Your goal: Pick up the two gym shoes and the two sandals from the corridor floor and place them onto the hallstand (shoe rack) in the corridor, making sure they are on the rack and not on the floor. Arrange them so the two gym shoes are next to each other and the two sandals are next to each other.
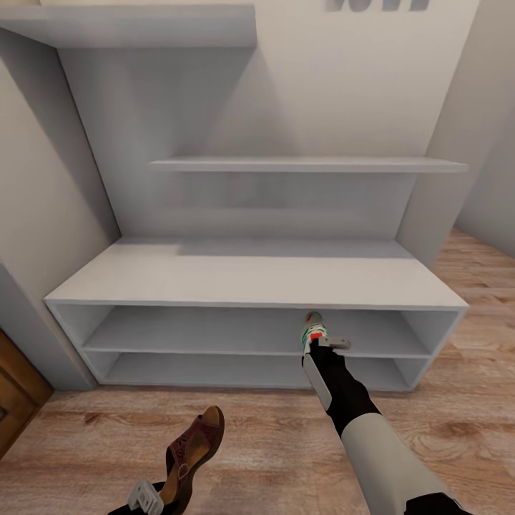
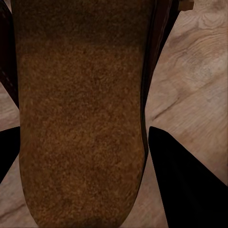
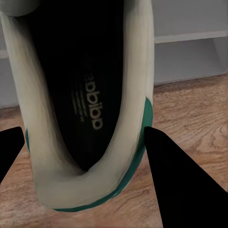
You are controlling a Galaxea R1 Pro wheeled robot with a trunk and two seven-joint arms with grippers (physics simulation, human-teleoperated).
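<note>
In front of the upper shelf opening of the hallstand (image 1: pixel 257 282), a gym shoe (image 1: pixel 313 330) hangs in the right gripper (image 1: pixel 320 343), toe toward the rack, white with a green stripe and red-orange patch on top. From the right wrist camera the gym shoe (image 3: pixel 85 109) shows from above: dark lining, printed insole, white collar, a green band at the heel; the black fingers (image 3: pixel 185 180) sit at either side of the heel, jaws clamped on it, with the wood floor (image 3: pixel 190 109) and the rack's pale shelves beyond. Right arm dark at the wrist, pale grey further back, reaching up from the lower right of the head view. Lower left in that view, a sandal (image 1: pixel 194 454), dark brown straps over a tan footbed, is held above the corridor floor (image 1: pixel 272 443) by the left gripper (image 1: pixel 154 501), toe pointing toward the rack. Left wrist camera: tan grainy footbed of the sandal (image 2: pixel 80 118) between the black fingers (image 2: pixel 190 185), jaws closed on its sides. Rack's top and both tiers bare. Above it two floating wall shelves (image 1: pixel 307 164), pale grey. A brown wooden panel (image 1: pixel 18 397) at far left.
</note>
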